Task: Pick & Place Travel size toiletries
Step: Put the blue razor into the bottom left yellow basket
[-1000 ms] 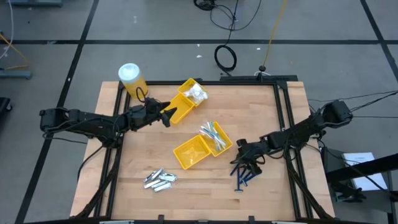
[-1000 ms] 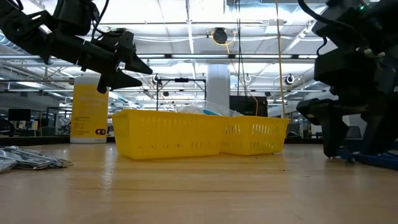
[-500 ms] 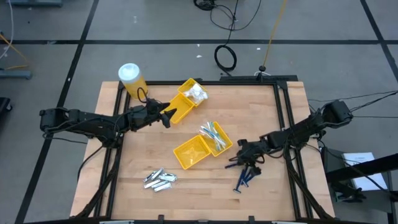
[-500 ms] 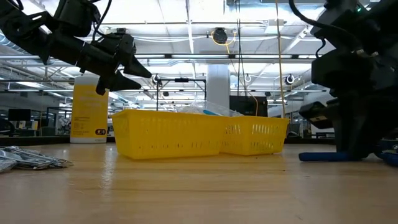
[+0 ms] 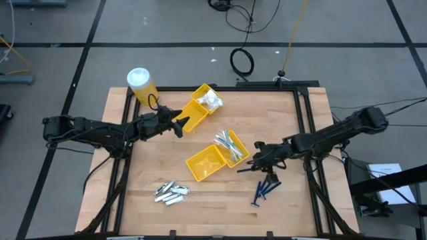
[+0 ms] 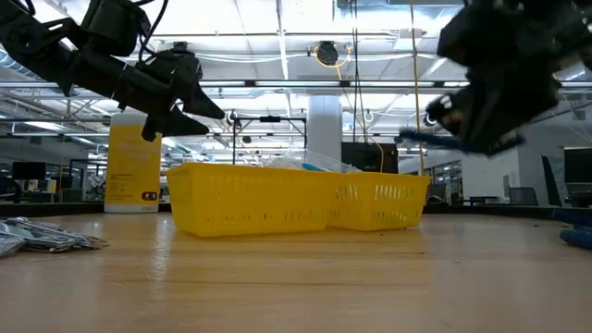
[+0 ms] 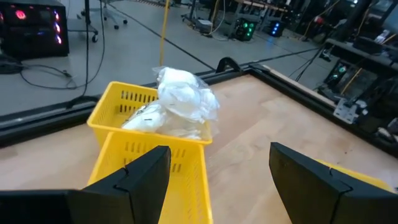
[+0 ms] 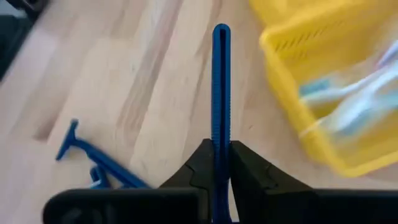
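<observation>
My right gripper (image 5: 256,163) is shut on one thin dark-blue razor stick (image 8: 221,87), which hangs above the table just right of the middle yellow trays (image 5: 203,165). More blue razor sticks (image 5: 264,190) lie on the wood below it. Short silver tubes (image 5: 171,192) lie near the front. White packets (image 7: 180,102) fill the far tray's back compartment, and pale wrapped sticks (image 5: 230,147) lie in the middle tray. My left gripper (image 5: 180,125) hovers open over the far tray's near compartment (image 7: 146,168), touching nothing. My right gripper pinches the razor stick between its two fingers, on the flat sides of the handle (image 8: 220,144). The stick runs along the fingers and juts out past their tips; its rounded end (image 8: 221,30) points toward the trays. The stick's other end is hidden behind the fingers. It is clear of the table, nearly level (image 6: 427,140).
A yellow jar with a white lid (image 5: 140,83) stands at the table's far left corner. A black frame rail (image 5: 308,133) runs around the wooden top. Bare wood (image 5: 220,200) lies between the silver tubes and the razor pile.
My right gripper has taken hold of one blue razor stick from the pile and risen with it, drifting a little toward the trays. The stick is now lifted clear of the table; the other razors stay where they lay.
</observation>
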Action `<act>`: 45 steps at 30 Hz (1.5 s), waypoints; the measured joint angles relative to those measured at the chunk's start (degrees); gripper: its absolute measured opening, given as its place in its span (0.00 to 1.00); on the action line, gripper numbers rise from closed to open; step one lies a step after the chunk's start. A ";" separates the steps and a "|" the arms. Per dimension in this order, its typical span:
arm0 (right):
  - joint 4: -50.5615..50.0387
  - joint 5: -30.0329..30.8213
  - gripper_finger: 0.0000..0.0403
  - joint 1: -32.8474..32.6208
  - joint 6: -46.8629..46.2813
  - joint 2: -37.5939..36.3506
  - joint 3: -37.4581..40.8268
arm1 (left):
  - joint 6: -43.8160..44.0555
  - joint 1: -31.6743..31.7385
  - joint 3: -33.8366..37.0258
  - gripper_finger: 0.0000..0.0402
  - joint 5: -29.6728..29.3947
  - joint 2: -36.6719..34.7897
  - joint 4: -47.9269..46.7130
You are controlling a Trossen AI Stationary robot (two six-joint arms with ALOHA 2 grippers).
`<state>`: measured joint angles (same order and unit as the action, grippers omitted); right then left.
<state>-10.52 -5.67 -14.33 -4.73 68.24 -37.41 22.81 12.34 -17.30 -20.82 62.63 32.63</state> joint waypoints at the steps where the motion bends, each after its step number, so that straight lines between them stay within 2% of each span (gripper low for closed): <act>1: 0.55 0.04 0.05 -0.05 1.07 -1.69 0.00 | 0.51 -0.04 0.00 0.67 0.42 0.00 0.05; 3: 2.85 1.14 0.05 -0.01 4.51 -4.97 -0.02 | 1.75 -0.26 -0.02 0.67 1.57 0.00 0.61; 5: 8.06 5.06 0.05 0.81 8.64 -7.11 1.26 | 1.93 -0.83 -0.02 0.67 3.07 0.51 2.16; 8: 24.18 9.81 0.05 2.98 14.34 -7.95 6.29 | -0.21 -3.05 -0.03 0.67 5.33 4.13 7.21; 13: 58.11 10.14 0.05 7.94 20.42 -3.02 15.26 | -6.86 -8.37 -2.69 0.67 7.12 13.00 18.61; 17: 71.16 10.09 0.05 10.66 19.82 1.65 16.60 | -16.41 -12.22 -9.46 0.67 7.10 20.69 22.77; 21: 72.52 10.09 0.05 11.37 19.65 4.41 16.48 | -26.07 -14.58 -18.78 0.67 7.10 27.63 22.26; 27: 72.83 10.11 0.05 11.34 18.82 4.73 16.46 | -29.86 -15.86 -30.65 0.67 7.15 33.57 21.46; 30: 72.67 10.11 0.05 10.91 18.71 4.55 16.41 | -30.72 -15.91 -33.97 0.67 7.42 34.70 18.66; 37: 71.31 10.11 0.05 10.71 18.59 4.55 16.41 | -30.14 -15.85 -36.06 0.67 7.84 34.94 14.57; 41: 71.49 9.98 0.05 10.71 17.61 4.55 16.41 | -29.12 -15.78 -36.06 0.67 13.26 34.93 14.62; 45: 71.50 9.92 0.05 10.71 17.42 4.55 16.41 | -27.39 -15.85 -36.06 0.67 14.37 34.93 14.64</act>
<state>60.97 4.25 -3.62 12.69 72.79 -20.99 -4.58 -3.51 -53.36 -6.44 97.56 47.27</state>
